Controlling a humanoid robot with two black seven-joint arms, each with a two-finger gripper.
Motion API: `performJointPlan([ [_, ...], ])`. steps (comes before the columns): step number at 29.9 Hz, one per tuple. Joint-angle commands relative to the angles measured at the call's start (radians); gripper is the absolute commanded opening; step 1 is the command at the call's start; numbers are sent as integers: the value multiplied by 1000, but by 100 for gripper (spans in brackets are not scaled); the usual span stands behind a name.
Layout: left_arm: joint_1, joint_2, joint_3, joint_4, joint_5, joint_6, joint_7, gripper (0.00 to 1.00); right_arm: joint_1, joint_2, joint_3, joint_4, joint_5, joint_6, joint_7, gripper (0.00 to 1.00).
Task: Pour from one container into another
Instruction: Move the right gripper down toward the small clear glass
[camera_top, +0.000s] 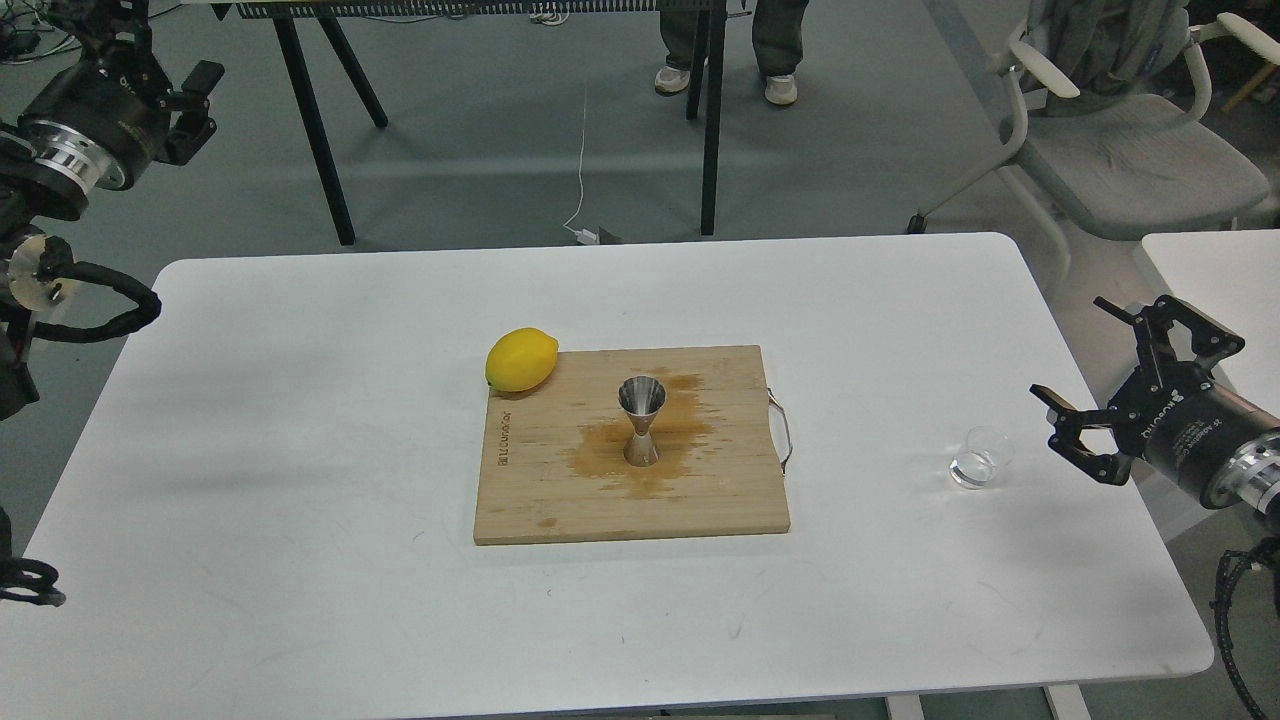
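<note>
The clear glass tumbler (980, 458) stands upright on the white table (300, 480) near its right edge. The steel jigger (641, 420) stands upright in the middle of a wooden cutting board (560, 500), inside a brownish wet stain. My right gripper (1110, 378) hovers just right of the tumbler, open wide, its fingers (1072, 432) pointing left toward the glass without touching it. My left gripper (160, 55) is raised high at the far left, beyond the table's back left corner, and looks open and empty.
A yellow lemon (521, 359) rests at the board's back left corner. A thin metal handle (783, 430) sticks out of the board's right side. Behind the table are black table legs (320, 150), a person's feet (725, 85) and a grey chair (1130, 150); another white table (1215, 300) stands at right.
</note>
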Motion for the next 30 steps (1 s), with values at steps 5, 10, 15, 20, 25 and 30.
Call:
performJointPlan([
  [5,-7,9,0,0,0,0,0,100,-25,-6,-26,4,-140,-145,-2,95],
  [10,-9,9,0,0,0,0,0,100,-25,-26,-35,16,-396,-266,-66,95],
  [15,-13,9,0,-1,0,0,0,100,-17,-32,-38,22,-726,-283,-182,96],
  [20,-15,11,2,0,0,0,0,100,3,-29,-38,19,-1042,-283,-293,96],
  [25,-15,14,3,-1,0,0,0,100,33,15,-47,-13,-1239,-274,-350,97],
  [30,-15,20,2,-1,0,0,0,100,124,51,-194,-56,-1326,-271,-338,96],
])
